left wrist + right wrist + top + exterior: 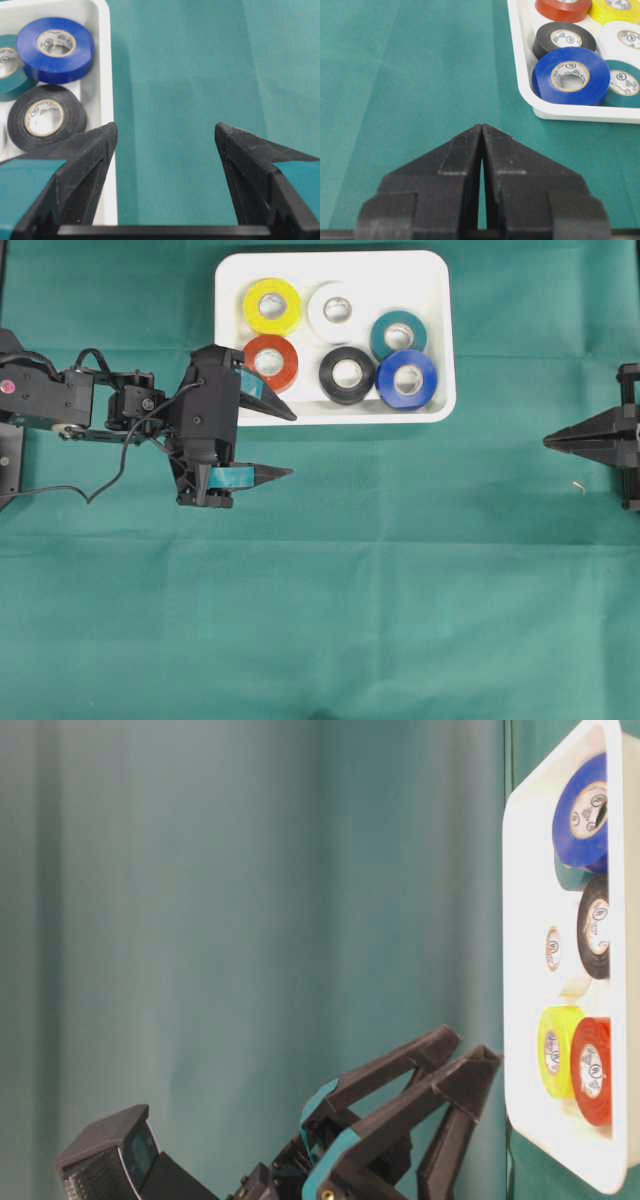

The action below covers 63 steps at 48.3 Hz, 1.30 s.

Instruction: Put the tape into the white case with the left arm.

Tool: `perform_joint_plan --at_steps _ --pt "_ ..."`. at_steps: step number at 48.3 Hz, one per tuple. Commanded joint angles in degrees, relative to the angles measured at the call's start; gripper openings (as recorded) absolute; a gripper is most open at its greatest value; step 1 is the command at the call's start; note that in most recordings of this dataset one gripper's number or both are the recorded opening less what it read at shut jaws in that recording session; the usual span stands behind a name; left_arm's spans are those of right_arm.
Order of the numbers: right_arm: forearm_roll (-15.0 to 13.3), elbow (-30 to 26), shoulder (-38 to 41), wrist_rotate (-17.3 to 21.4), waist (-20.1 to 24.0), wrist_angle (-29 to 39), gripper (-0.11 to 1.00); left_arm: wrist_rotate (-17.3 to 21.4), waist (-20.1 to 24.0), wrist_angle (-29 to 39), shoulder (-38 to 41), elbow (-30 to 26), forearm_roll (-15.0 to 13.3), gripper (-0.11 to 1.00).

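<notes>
Green cloth (400, 590) covers the whole work surface, lightly creased. At its far edge in the overhead view lies the white case (440, 330), a shallow rimmed tray that holds six tape rolls lying flat: a yellow roll (271, 306) and a white roll (336, 310) in the far row, a teal roll (398, 335) just beside the white one, and a red roll (271, 362), a black roll (347, 374) and a blue roll (407, 379) along the near side. All the tape seen is inside the case; none lies on the cloth. The left gripper (290, 445) hangs over the case's near left corner, its jaws spread wide with nothing between them; one teal-banded finger (268, 405) reaches over the rim close to the red roll, the other is over bare cloth. From the left wrist camera the case's rim passes under the left finger, with the black and blue rolls beyond it. The right gripper (548, 442) sits well apart at the right edge, pointing inward, its jaws pressed together and holding nothing. A small pale scrap (579, 485) lies on the cloth near it.
</notes>
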Motion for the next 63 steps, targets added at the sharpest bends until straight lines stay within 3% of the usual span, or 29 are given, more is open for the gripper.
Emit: perform_joint_plan --at_steps 1,19,63 --pt "-0.09 -0.62 0.35 0.09 0.0 -0.53 -0.09 -0.09 -0.18 -0.44 -1.23 -0.53 -0.18 0.78" --pt "-0.09 -0.53 0.35 0.09 0.0 -0.44 -0.09 0.09 -0.26 2.64 -6.15 0.62 -0.18 0.78" --pt "-0.09 -0.62 0.35 0.09 0.0 -0.44 -0.09 0.35 -0.18 1.76 -23.2 15.47 -0.18 0.78"
